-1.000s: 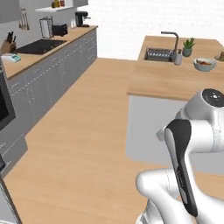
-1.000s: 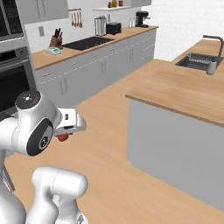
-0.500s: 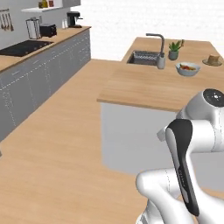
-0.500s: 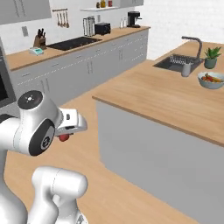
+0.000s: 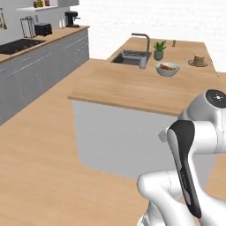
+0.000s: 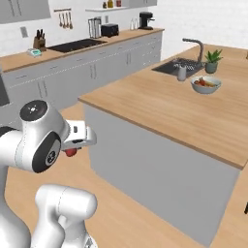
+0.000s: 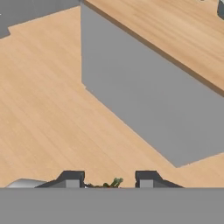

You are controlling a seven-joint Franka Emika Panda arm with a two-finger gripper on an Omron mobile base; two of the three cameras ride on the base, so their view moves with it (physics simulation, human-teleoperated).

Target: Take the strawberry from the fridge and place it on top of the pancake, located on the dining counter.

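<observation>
Gripper (image 7: 108,180) clamped on strawberry (image 6: 71,152), green leaves poking between tips; berry probably light, soft, bruisable, best pinched gently across its sides.

The large island's light wooden top (image 6: 160,104) looked smooth and matt over a flat pale grey base (image 6: 160,172), the plank-grained wooden floor (image 5: 39,163) matched it, and the curved metal tap (image 5: 142,42) at twelve o'clock showed a dull sheen.

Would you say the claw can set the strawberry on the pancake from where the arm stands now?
Probably not yet: the claw holds the strawberry low beside the dining counter, and the pancake sits at its far end.
</observation>
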